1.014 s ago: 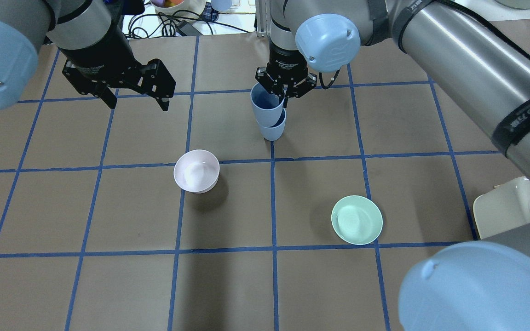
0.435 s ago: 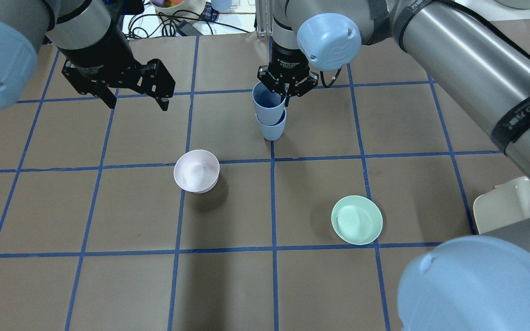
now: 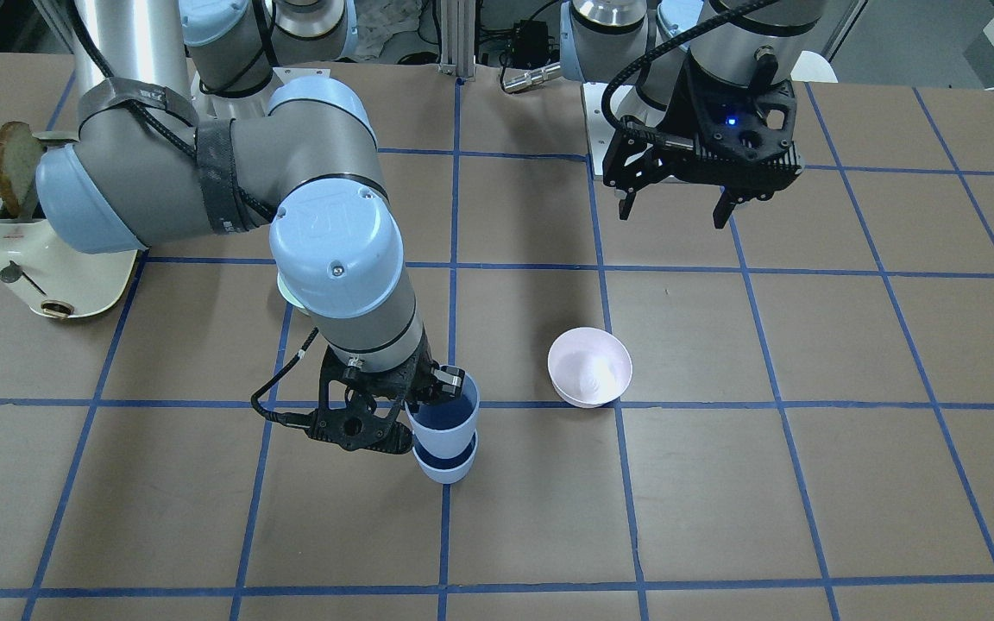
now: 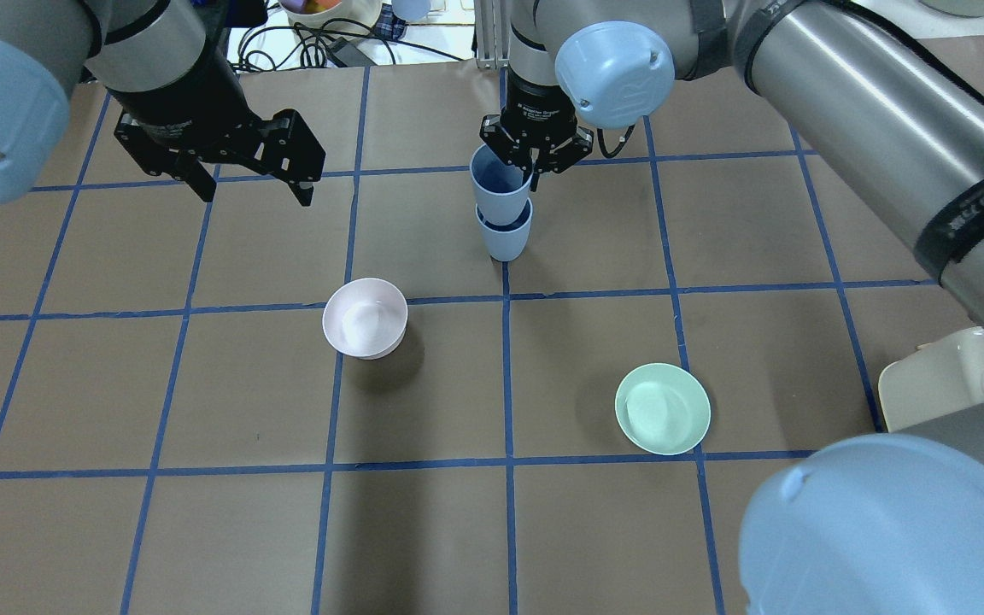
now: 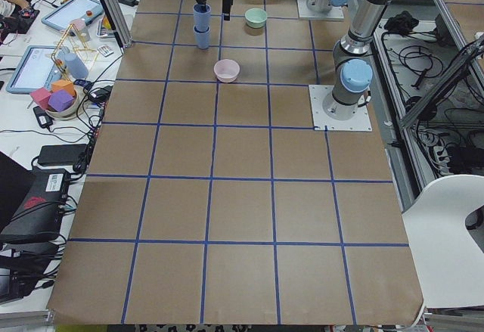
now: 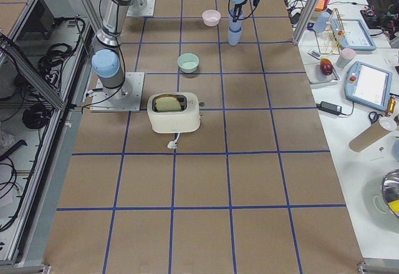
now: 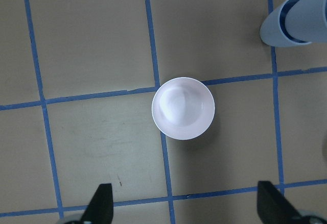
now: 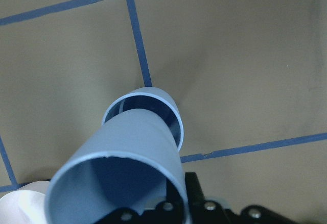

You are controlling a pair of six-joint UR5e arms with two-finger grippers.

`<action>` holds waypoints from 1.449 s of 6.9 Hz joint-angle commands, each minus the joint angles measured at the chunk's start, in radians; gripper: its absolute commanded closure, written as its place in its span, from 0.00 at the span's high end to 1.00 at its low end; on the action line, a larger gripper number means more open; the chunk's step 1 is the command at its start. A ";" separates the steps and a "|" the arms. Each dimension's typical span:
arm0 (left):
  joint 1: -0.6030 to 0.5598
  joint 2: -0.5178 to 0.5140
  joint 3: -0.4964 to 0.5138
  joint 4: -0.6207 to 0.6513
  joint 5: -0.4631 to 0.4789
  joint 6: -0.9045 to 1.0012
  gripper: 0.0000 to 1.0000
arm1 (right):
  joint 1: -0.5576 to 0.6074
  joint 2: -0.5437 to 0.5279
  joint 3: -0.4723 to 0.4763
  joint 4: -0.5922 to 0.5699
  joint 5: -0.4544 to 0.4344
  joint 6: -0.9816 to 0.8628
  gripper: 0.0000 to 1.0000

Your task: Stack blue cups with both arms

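Two blue cups stand near the table's far middle. The lower cup (image 4: 506,240) (image 3: 445,467) stands on the table. The upper cup (image 4: 499,185) (image 3: 444,423) sits partly inside it, tilted a little. My right gripper (image 4: 533,161) (image 3: 421,407) is shut on the upper cup's rim. In the right wrist view the upper cup (image 8: 122,165) fills the front, with the lower cup's rim (image 8: 171,113) behind it. My left gripper (image 4: 257,193) (image 3: 676,207) is open and empty, high above the table to the left of the cups. Its view shows the cups (image 7: 299,20) at top right.
A pale pink bowl (image 4: 365,318) (image 7: 183,107) stands below my left gripper, nearer the robot than the cups. A mint-green bowl (image 4: 663,408) lies at the near right. A cream toaster (image 3: 40,250) with toast stands by the right arm's side. Cables and boxes lie beyond the far edge.
My right gripper has moved a little toward the far side with the upper cup, and more of the lower cup's rim shows. The left arm has not moved.
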 commanded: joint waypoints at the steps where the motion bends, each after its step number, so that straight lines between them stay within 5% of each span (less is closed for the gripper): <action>1: 0.000 0.000 0.000 0.000 0.000 0.000 1.00 | -0.003 -0.001 0.000 -0.002 0.000 0.000 0.79; 3: 0.000 0.000 -0.001 0.000 0.000 0.000 1.00 | -0.063 -0.040 -0.026 0.030 -0.006 -0.007 1.00; 7: -0.002 0.000 -0.001 0.000 0.002 0.000 1.00 | -0.242 -0.225 0.015 0.268 -0.067 -0.283 1.00; 10: -0.002 0.000 -0.001 0.000 0.002 0.000 1.00 | -0.277 -0.348 0.121 0.267 -0.077 -0.337 1.00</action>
